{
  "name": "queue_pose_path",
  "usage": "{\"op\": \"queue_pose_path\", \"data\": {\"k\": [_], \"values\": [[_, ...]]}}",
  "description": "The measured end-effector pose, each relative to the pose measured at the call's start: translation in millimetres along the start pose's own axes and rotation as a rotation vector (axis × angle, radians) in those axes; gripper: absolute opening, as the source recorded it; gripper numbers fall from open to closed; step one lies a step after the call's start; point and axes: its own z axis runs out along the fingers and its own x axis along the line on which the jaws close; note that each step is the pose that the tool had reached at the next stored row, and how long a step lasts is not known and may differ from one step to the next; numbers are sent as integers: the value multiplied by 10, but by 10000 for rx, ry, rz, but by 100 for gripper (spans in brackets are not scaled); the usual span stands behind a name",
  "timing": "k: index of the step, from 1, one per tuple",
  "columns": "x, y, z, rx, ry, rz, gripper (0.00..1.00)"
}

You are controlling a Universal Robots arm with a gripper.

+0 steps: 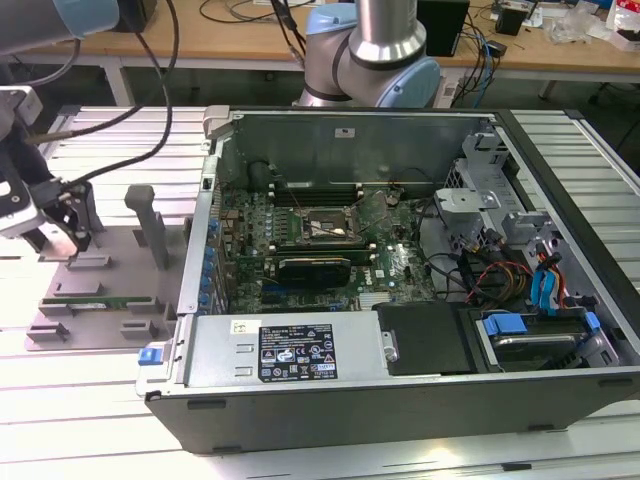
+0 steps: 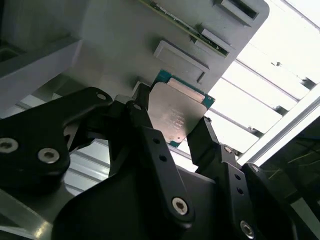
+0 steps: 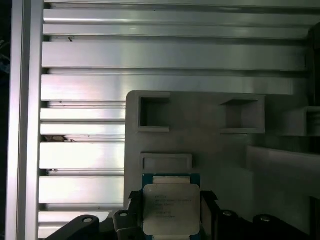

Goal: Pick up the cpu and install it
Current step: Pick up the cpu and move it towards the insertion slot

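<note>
Second wrist view: the gripper [image 2: 174, 114] has its black fingers [image 2: 150, 135] closed on two opposite edges of the cpu [image 2: 177, 112]. The print on its silver lid is too faint to read. Beyond lies a grey tray [image 2: 125, 35] on a slatted table [image 3: 82, 155]. In the exterior view, the tray sits at nine o'clock from the open case [image 1: 560, 200]. The case's label [image 1: 297, 352] is illegible.
</note>
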Motion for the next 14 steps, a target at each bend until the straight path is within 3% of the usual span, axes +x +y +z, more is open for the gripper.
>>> {"op": "queue_pose_path", "data": {"k": [7, 14], "values": [[-4, 6, -157, 0, 0, 1, 55], [-7, 11, -259, -1, 0, 0, 55]]}}
